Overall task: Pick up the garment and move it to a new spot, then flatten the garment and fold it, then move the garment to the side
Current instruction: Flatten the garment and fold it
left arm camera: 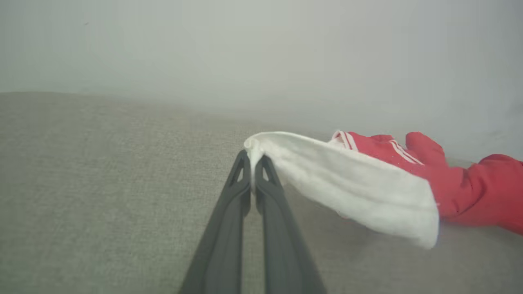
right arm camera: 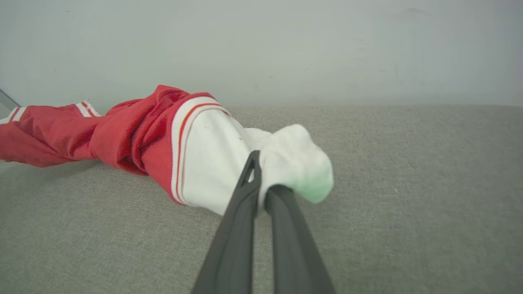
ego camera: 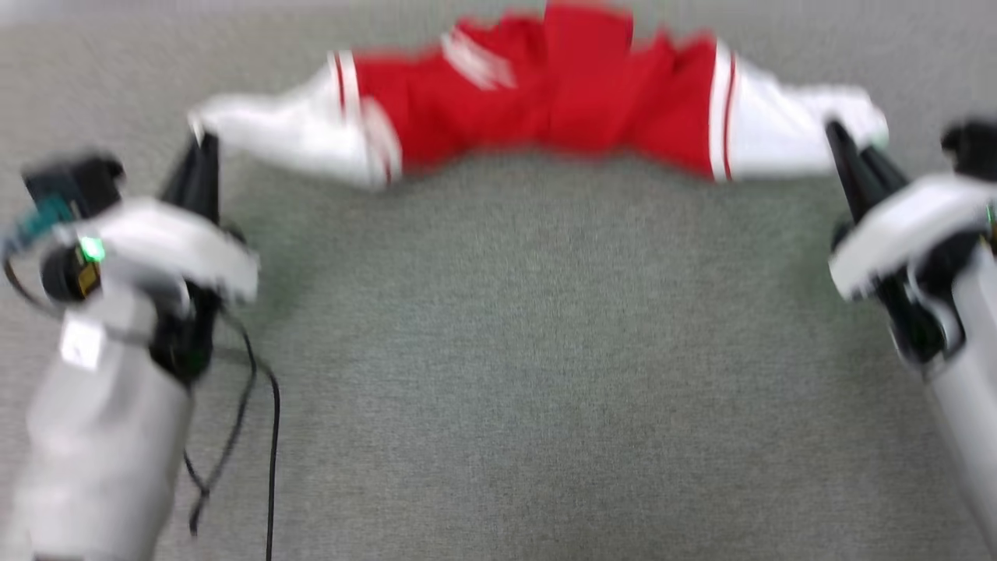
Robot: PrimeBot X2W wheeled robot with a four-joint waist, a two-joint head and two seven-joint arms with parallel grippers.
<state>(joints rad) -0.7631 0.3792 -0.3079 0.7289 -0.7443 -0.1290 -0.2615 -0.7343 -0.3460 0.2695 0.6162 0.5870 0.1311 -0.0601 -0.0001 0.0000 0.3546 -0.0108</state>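
The garment (ego camera: 545, 101), a red jersey with white sleeves and striped trim, hangs stretched between my two arms above the grey surface, sagging and bunched in the middle. My left gripper (ego camera: 201, 144) is shut on the end of the left white sleeve (left arm camera: 347, 183); in the left wrist view the dark fingers (left arm camera: 245, 192) pinch the sleeve's edge. My right gripper (ego camera: 845, 140) is shut on the right white sleeve (right arm camera: 220, 163), whose end bunches over the fingertips (right arm camera: 253, 171). The chest lettering is hidden in the folds.
A grey fabric surface (ego camera: 530, 351) spreads under everything. A pale wall (right arm camera: 286, 49) rises behind it. Black cables (ego camera: 257, 436) dangle from my left forearm.
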